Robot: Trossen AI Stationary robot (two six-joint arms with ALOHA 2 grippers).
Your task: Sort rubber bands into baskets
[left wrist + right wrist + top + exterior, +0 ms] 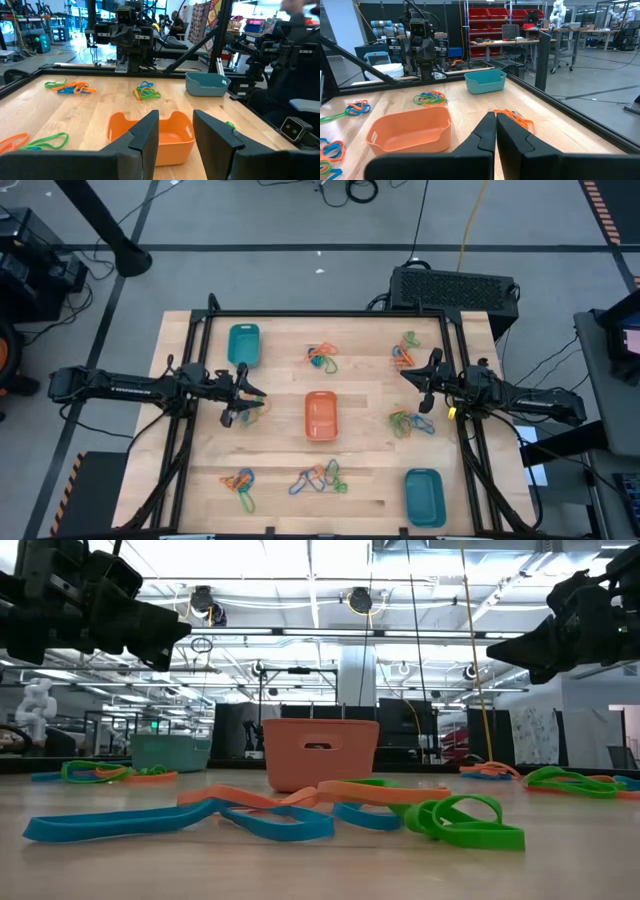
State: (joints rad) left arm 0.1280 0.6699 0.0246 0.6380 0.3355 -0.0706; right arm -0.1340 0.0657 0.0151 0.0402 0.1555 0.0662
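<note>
Small piles of orange, green and blue rubber bands (321,358) lie flat on the wooden table, one (320,478) near the front edge. An orange basket (320,415) stands at the table's middle. One teal basket (243,344) stands at the far left and another (424,496) at the near right. My left gripper (255,395) hovers level to the left of the orange basket, open, with nothing between its fingers (175,137). My right gripper (408,375) hovers level to the basket's far right, shut on nothing (495,131). Both hang well above the table in the low view.
More band piles lie at the far right (405,350), the right (410,423) and the near left (238,485). A black frame rail (320,313) runs around the table. Bare wood lies between the piles. A black box (455,288) sits behind the far right corner.
</note>
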